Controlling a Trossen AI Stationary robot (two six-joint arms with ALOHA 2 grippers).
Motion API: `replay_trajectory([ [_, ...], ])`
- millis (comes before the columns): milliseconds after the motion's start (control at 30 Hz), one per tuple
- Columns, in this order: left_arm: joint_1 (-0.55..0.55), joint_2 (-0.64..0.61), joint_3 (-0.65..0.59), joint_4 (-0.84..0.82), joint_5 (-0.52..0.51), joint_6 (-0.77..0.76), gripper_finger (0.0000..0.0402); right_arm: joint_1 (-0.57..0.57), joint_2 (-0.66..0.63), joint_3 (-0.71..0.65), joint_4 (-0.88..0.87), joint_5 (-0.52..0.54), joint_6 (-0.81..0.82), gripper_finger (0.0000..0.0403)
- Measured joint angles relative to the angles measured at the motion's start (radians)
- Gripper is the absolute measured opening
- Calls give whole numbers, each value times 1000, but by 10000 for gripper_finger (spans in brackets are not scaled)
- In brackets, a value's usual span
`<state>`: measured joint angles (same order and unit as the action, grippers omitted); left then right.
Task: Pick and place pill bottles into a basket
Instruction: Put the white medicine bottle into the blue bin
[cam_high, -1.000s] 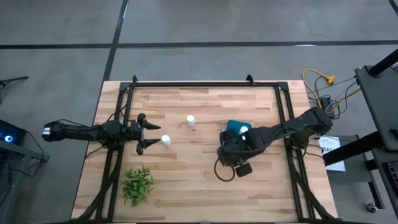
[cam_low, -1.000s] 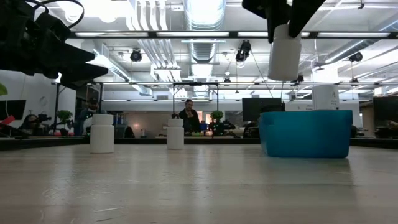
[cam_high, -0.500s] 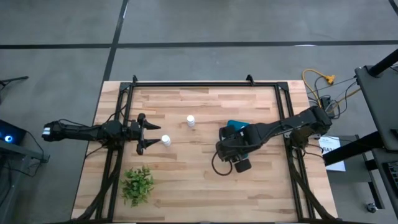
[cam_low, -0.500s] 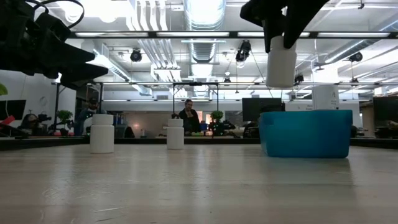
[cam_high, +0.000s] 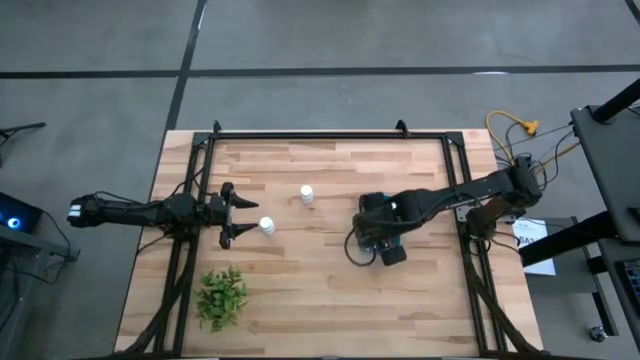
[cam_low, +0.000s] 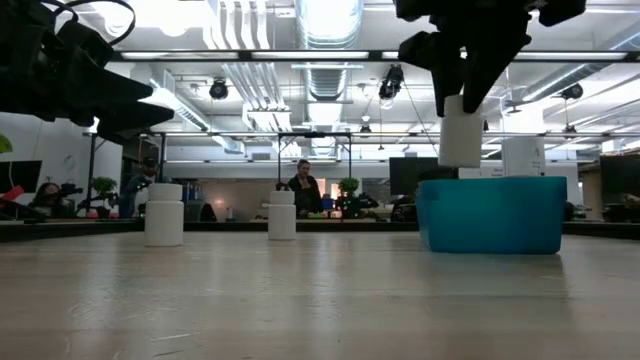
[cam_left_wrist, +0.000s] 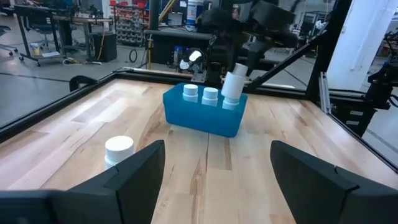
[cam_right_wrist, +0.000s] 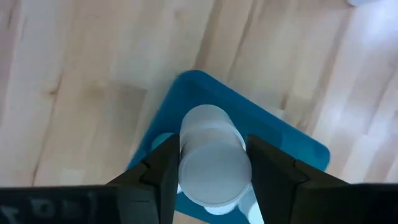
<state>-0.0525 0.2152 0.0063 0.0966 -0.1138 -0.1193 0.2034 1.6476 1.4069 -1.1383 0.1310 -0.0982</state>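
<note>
- High view: right pincer (cam_high: 384, 222) hangs over the basket (cam_high: 374, 205), right of counter (cam_high: 330, 290) centre; left pincer (cam_high: 232, 214) gapes beside a loose pill bottle (cam_high: 267, 226).
- Low view: held bottle (cam_low: 461, 131) hovers just above the basket's rim.
- Left wrist view: three bottles (cam_left_wrist: 200, 94) already stand inside.
- Right wrist view: fingers (cam_right_wrist: 163, 171) clamp the bottle's sides. Looks light, stiff and probably slippery, so grabbing mid-body seems best.
</note>
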Motion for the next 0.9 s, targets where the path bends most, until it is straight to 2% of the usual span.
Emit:
replay_trajectory([
  [167,-1,0,0,-1,0,0,274,-26,-87,-73,64,0,11,147],
  [333,-1,0,0,0,0,0,274,-28,-110,-107,75,-1,35,147],
  [900,0,-1,0,0,0,0,274,-28,23,-110,144,-28,4,147],
])
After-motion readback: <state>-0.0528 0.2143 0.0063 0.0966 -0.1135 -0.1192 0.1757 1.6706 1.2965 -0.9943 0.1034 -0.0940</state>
